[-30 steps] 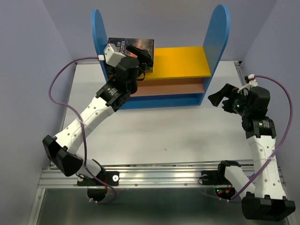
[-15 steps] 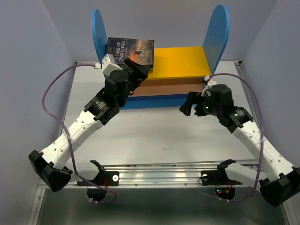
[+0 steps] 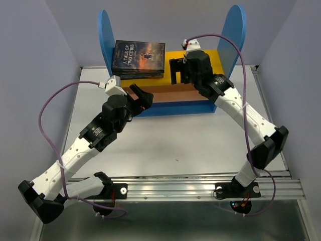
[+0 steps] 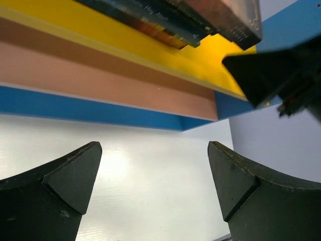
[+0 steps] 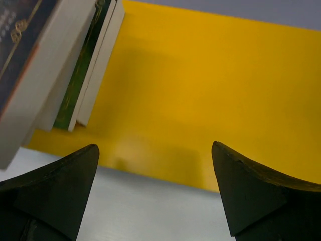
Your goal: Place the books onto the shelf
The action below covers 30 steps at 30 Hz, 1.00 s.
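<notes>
Paperback books (image 3: 138, 57) stacked flat, far left atop shelf (image 3: 231, 35); light, floppy, slick covers, so probably best pinched across the free right edge. Left gripper (image 3: 142, 96), right gripper (image 3: 178, 75): jaws wide, empty.

The top book (image 3: 139, 56) at the left end of the shelf (image 3: 233, 35) read "A TALE OF TWO CITIES" on its dark cover. Spine lettering in the wrist views was too blurred to read.

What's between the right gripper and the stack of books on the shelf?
Nothing; only bare yellow top board separates the right gripper from the books, per the right wrist view.
</notes>
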Each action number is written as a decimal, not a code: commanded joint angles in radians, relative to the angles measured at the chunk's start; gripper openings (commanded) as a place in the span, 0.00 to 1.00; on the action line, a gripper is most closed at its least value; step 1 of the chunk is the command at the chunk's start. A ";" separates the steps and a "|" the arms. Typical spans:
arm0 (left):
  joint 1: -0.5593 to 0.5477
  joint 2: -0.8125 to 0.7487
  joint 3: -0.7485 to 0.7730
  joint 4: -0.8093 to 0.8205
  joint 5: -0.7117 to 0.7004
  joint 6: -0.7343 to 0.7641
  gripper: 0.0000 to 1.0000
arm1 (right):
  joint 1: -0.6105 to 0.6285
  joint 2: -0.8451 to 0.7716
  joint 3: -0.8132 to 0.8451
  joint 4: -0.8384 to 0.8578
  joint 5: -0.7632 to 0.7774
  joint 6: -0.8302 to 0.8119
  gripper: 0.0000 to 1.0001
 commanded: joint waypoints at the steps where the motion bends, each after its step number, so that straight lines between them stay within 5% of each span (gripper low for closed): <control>1: 0.004 -0.081 -0.051 0.012 -0.008 0.025 0.99 | 0.000 0.112 0.212 0.039 0.090 -0.138 1.00; 12: 0.005 -0.151 -0.100 -0.049 -0.062 -0.015 0.99 | -0.028 0.371 0.552 0.044 -0.008 -0.270 1.00; 30: 0.005 -0.187 -0.137 -0.051 -0.057 -0.039 0.99 | -0.046 0.442 0.585 0.245 -0.263 -0.397 1.00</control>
